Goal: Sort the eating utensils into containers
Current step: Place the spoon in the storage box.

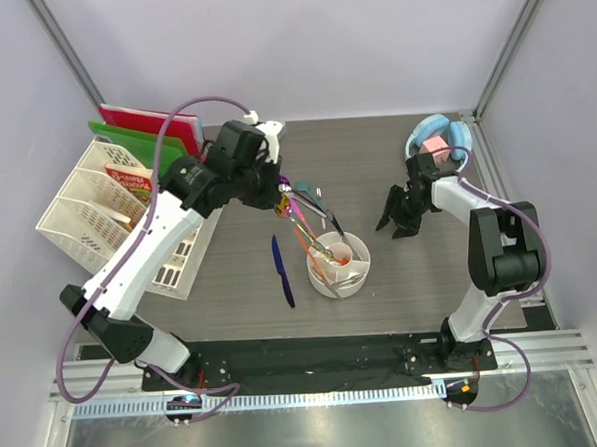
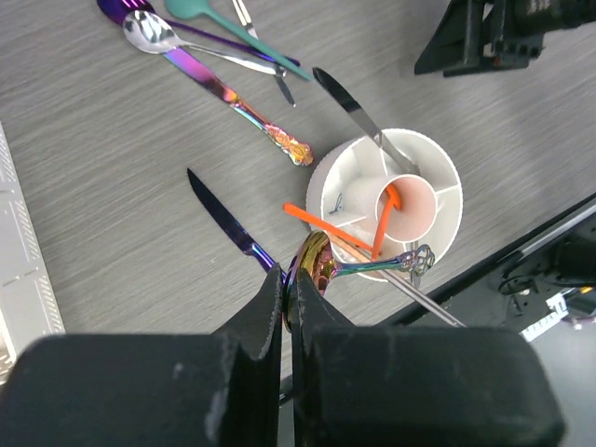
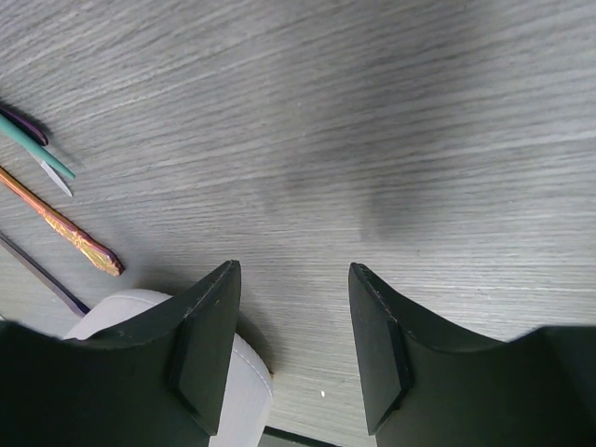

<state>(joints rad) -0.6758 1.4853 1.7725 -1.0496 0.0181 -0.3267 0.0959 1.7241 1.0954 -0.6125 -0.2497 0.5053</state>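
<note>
My left gripper [image 2: 289, 279] is shut on the bowl of an iridescent spoon [image 2: 368, 265], held above the table beside the white compartmented cup [image 2: 438, 186]. The spoon's handle reaches over the cup's rim. The cup holds orange chopsticks [image 2: 321, 222], an orange spoon [image 2: 384, 219] and a silver knife [image 2: 354, 107]. A dark blue knife [image 2: 222, 222] lies left of the cup. Purple, teal, silver and iridescent pieces [image 2: 233, 93] lie in a loose pile beyond. In the top view my left gripper [image 1: 282, 197] is left of and behind the cup [image 1: 361, 277]. My right gripper [image 1: 398, 220] is open and empty, right of the cup.
A white lattice rack [image 1: 88, 219] with books and folders stands at the far left. A light blue bowl [image 1: 459, 135] with a pink cube [image 1: 434, 149] sits at the back right. In the right wrist view the cup's wall [image 3: 247, 377] is by my left finger.
</note>
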